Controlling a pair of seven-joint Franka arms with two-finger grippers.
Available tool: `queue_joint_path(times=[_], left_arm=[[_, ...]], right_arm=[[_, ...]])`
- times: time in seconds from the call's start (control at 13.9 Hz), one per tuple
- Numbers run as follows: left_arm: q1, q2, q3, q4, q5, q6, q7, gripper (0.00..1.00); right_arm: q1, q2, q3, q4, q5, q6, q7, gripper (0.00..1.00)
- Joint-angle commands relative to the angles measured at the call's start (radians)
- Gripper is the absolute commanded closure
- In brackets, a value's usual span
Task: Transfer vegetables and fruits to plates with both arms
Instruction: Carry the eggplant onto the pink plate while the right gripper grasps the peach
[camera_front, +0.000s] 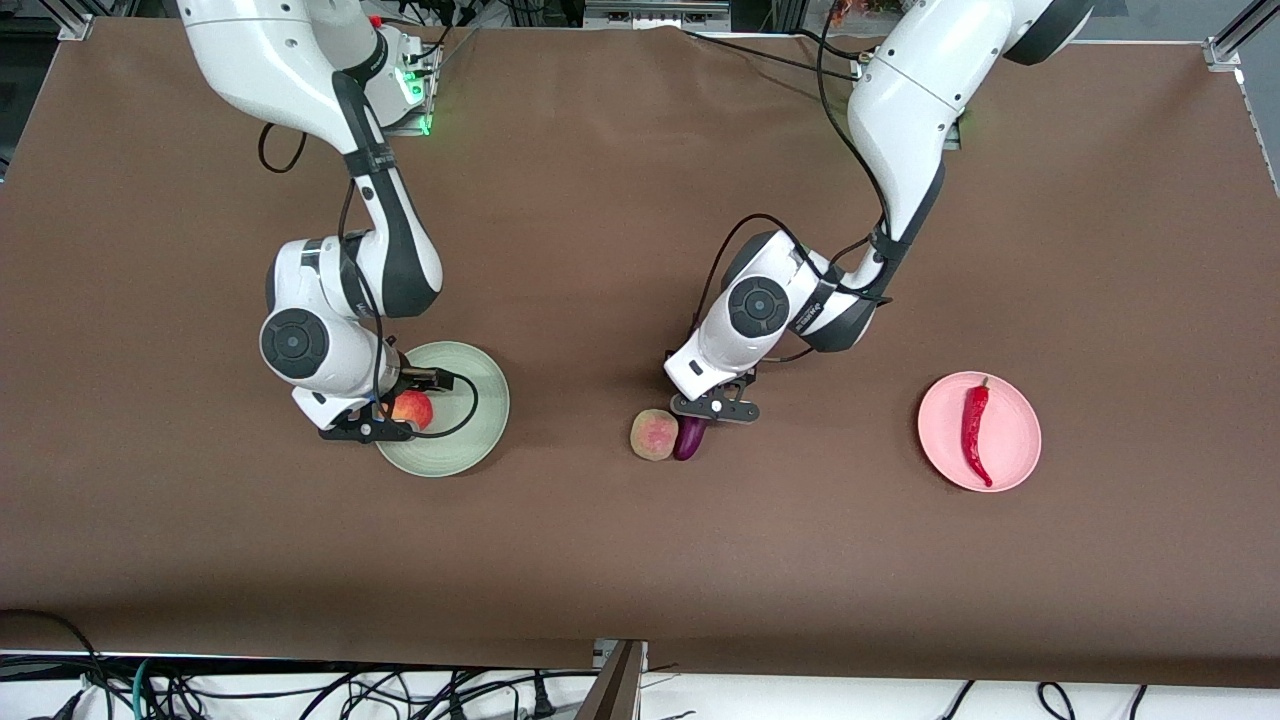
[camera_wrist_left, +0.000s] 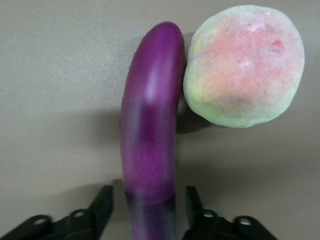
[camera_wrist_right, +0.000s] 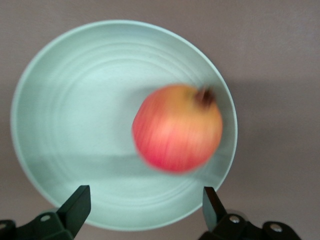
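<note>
The purple eggplant (camera_front: 690, 438) lies mid-table, and the tan fruit (camera_front: 654, 435) rests against its side. My left gripper (camera_front: 712, 410) is low over the eggplant's farther end. In the left wrist view the gripper (camera_wrist_left: 148, 202) is open. Its fingers (camera_wrist_left: 102, 200) straddle the eggplant (camera_wrist_left: 150, 125) with a gap on each side, and the tan fruit (camera_wrist_left: 245, 65) is beside it. The red-yellow fruit (camera_front: 412, 408) sits on the pale green plate (camera_front: 470, 440). My right gripper (camera_front: 385, 420) is open and empty above that plate (camera_wrist_right: 75, 100), with the fruit (camera_wrist_right: 177, 127) blurred below it. The red chili (camera_front: 975, 432) lies on the pink plate (camera_front: 1015, 440).
The brown table top (camera_front: 640, 580) is bare between the tan fruit and the green plate, and between the eggplant and the pink plate. Cables hang along the table's edge nearest the front camera.
</note>
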Motion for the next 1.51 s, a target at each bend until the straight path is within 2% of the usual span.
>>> queue_joint_path(times=[0.0, 0.22, 0.36, 0.58, 0.79, 1.01, 1.15, 1.44], left_arm=[[0.002, -0.007, 0.005, 0.000, 0.013, -0.009, 0.006, 0.77], [0.032, -0.067, 0.014, 0.002, 0.013, -0.133, 0.002, 0.81], [0.084, -0.149, 0.017, 0.009, 0.014, -0.275, 0.004, 0.82], [0.220, -0.222, 0.016, 0.014, 0.013, -0.456, 0.106, 0.82], [0.345, -0.273, 0.023, 0.013, 0.036, -0.604, 0.270, 0.81], [0.461, -0.245, 0.020, 0.000, 0.154, -0.613, 0.367, 0.80], [0.515, -0.221, 0.020, -0.003, 0.157, -0.610, 0.458, 0.80], [0.557, -0.159, 0.019, -0.032, 0.156, -0.537, 0.476, 0.80]], right_arm=[[0.004, -0.030, 0.011, 0.103, 0.032, -0.119, 0.090, 0.01], [0.044, 0.013, 0.047, 0.203, 0.121, -0.118, 0.234, 0.01], [0.073, 0.082, 0.075, 0.300, 0.126, -0.082, 0.375, 0.01], [0.103, 0.198, 0.127, 0.427, 0.124, 0.097, 0.477, 0.01], [0.158, 0.275, 0.131, 0.431, 0.121, 0.315, 0.488, 0.01], [0.190, 0.364, 0.131, 0.463, 0.118, 0.524, 0.489, 0.01], [0.210, 0.404, 0.129, 0.506, 0.117, 0.540, 0.509, 0.01], [0.245, 0.444, 0.126, 0.505, 0.098, 0.590, 0.531, 0.01]])
